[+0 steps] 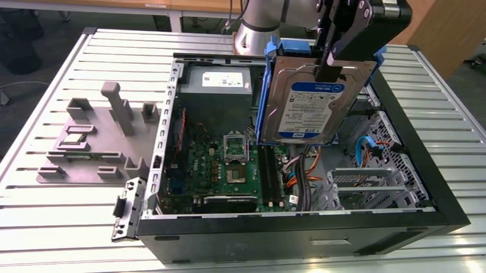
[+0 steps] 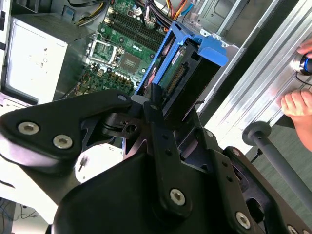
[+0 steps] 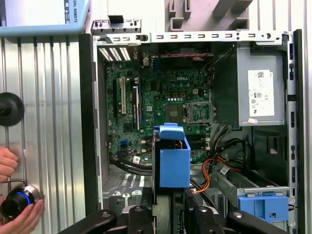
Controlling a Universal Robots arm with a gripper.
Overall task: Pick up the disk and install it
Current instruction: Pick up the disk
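We saw the gripper (image 1: pixel 332 67) clamped on the disk (image 1: pixel 310 111), holding it upright above the open computer case (image 1: pixel 429 187), over the motherboard (image 1: pixel 227 165) (its label faced the exterior camera). The case lay on a slatted metal table (image 1: pixel 68 227), with a grey fixture block (image 1: pixel 91 148) toward the exterior view's left. A person's hand (image 3: pixel 7 165) rested beside a round knob (image 3: pixel 18 202). Wooden furniture (image 1: pixel 444 28) stood beyond the table.

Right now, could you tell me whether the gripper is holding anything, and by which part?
Yes: the gripper holds the disk upright over the open computer case, its jaws clamped across the disk's upper end.
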